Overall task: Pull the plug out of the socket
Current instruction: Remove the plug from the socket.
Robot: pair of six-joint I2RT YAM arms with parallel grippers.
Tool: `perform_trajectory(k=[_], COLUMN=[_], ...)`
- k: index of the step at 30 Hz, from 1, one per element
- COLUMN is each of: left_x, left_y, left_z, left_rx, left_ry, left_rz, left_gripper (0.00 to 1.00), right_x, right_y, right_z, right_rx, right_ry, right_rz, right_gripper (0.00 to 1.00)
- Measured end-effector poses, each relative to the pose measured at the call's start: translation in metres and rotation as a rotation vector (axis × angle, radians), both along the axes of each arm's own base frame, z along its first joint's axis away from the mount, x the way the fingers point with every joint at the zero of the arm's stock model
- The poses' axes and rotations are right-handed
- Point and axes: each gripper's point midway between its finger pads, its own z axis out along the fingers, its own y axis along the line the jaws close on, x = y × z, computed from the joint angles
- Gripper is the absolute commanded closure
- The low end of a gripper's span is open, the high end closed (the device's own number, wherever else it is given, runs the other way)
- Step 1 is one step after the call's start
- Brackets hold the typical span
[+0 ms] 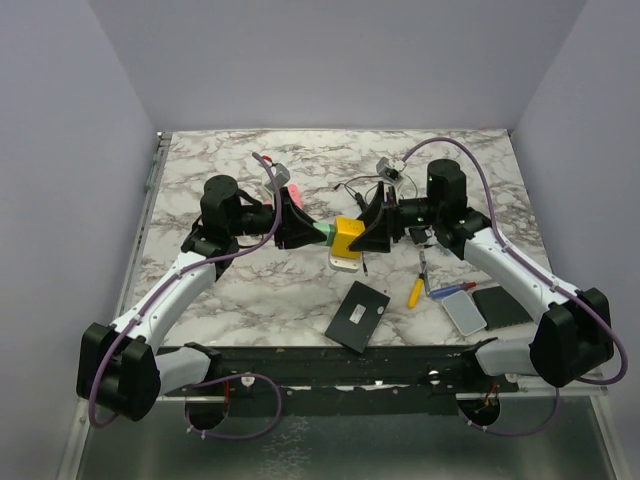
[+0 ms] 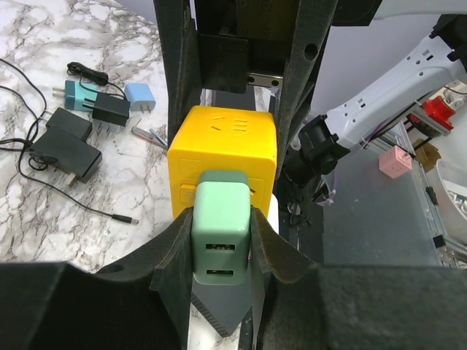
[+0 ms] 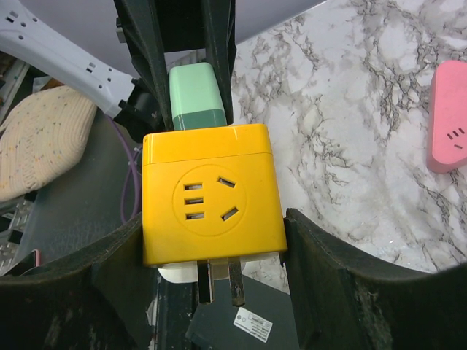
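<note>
Near the middle of the desk (image 1: 250, 290), the right hand (image 1: 366, 237) clamps the yellow socket cube (image 3: 208, 197) as an anchor, while the left hand (image 1: 312, 233) is clamped on the green plug (image 2: 221, 233) at its nine o'clock, set to pull.

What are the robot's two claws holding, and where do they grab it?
The left claw pinches the mint-green plastic plug by its two sides. The right claw clamps the yellow plastic cube socket by its opposite sides.

Plug (image 2: 221, 233) in the left side of the socket cube (image 1: 348, 238), well above the table (image 1: 250, 290), near its middle
</note>
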Motion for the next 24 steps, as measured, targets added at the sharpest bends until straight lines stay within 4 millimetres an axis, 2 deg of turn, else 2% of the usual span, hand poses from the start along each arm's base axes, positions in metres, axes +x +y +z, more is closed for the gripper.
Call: perform_trajectory(k=[10, 24], left_x=[0.0, -0.008], left_y=[0.0, 0.0], left_z=[0.0, 0.008], left_rx=[0.001, -0.017], left_ry=[0.001, -0.023], left_rz=[0.002, -0.036], left_gripper=[1.0, 1.0], right_x=[0.003, -0.012], right_y=[-0.001, -0.002], right_z=[-0.002, 0.012], right_rx=[-0.024, 0.016], right_ry=[0.012, 0.011], right_rz=[-0.014, 0.059], right_gripper=[0.99, 1.0])
